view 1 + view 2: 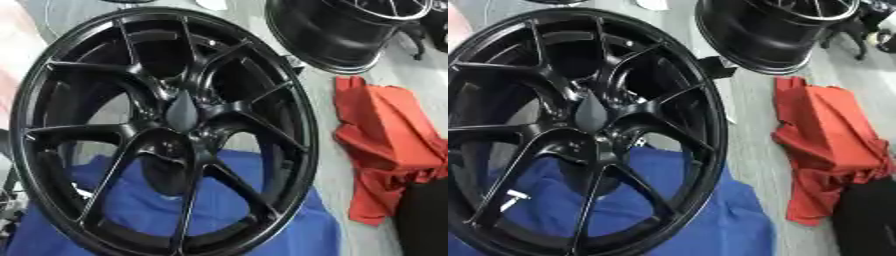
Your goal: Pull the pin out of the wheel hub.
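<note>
Wheel hub (182,114) lies on blue cloth (157,210); no fingers showing.

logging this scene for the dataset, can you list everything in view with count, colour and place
wheel hub: one, black, spoked, lying flat, filling the left and centre
pin: one dark teardrop-shaped piece at the wheel hub's centre; hard to make out more
blue cloth: one, blue, under and behind the wheel hub, bottom of view
red cloth: one, red, crumpled on the grey floor to the right
second wheel: one, black with a silvery rim edge, upper right
dark object: one, black, lower right corner; cannot tell what it is
white piece: one, small, seen through the lower left spokes
robot hands: none in view
</note>
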Robot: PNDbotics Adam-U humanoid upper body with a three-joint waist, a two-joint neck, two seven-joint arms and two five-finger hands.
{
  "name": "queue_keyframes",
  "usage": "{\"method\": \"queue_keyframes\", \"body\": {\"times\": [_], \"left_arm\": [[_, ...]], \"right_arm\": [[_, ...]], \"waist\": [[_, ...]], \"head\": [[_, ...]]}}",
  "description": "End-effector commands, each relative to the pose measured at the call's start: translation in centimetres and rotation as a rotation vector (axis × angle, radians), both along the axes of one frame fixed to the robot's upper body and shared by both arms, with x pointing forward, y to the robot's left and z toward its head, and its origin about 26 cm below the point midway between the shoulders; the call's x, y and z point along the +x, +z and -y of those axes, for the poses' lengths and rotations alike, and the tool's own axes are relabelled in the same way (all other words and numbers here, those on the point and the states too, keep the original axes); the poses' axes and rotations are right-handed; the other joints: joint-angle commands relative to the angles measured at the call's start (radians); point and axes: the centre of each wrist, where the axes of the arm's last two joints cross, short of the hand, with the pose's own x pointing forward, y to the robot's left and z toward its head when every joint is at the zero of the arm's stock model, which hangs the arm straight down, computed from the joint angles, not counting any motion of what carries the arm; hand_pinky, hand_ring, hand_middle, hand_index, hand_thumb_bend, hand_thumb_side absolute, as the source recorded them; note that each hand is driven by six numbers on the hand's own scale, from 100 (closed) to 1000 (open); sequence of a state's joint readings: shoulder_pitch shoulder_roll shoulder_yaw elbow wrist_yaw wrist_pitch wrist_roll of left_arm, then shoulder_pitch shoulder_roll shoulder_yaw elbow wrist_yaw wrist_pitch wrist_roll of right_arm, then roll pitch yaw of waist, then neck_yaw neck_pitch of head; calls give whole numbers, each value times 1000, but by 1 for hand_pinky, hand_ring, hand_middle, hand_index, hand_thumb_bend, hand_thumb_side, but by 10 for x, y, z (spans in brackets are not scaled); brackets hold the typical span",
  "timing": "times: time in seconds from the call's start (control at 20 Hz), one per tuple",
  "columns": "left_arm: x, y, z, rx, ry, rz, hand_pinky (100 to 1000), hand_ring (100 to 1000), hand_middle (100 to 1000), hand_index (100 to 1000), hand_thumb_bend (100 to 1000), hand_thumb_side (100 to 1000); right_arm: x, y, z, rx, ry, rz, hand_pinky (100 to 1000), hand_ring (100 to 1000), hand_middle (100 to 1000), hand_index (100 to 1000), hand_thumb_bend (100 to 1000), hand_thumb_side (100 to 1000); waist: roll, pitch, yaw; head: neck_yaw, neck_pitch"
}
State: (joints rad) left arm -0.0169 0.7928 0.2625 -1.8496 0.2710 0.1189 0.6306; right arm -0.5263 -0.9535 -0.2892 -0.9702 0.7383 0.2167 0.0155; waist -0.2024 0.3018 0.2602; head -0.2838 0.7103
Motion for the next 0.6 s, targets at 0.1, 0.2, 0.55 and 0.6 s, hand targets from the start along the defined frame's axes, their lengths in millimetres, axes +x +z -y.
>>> {"method": "queue_keyframes", "body": {"times": [0.1,0.2,0.55,0.6], "left_arm": [[-1,11,0,36,-6,17,871,792,713,795,375,824],[-2,11,0,36,-5,16,871,792,713,796,374,824],[-2,10,1,36,-6,12,871,792,714,795,372,825],[-2,10,1,36,-6,12,871,792,714,795,372,825]], "right_arm": [[-8,17,13,-41,-64,-3,880,946,931,917,309,100],[-8,17,14,-60,-105,-4,892,964,942,926,305,100],[0,28,2,-125,-205,91,841,903,836,857,288,100],[2,32,-4,-129,-192,124,836,895,828,849,278,100]], "waist": [[6,-18,-8],[5,-19,-12],[3,-17,-12],[3,-17,-12]], "head": [[-6,-17],[-8,-21],[-10,-22],[-10,-23]]}}
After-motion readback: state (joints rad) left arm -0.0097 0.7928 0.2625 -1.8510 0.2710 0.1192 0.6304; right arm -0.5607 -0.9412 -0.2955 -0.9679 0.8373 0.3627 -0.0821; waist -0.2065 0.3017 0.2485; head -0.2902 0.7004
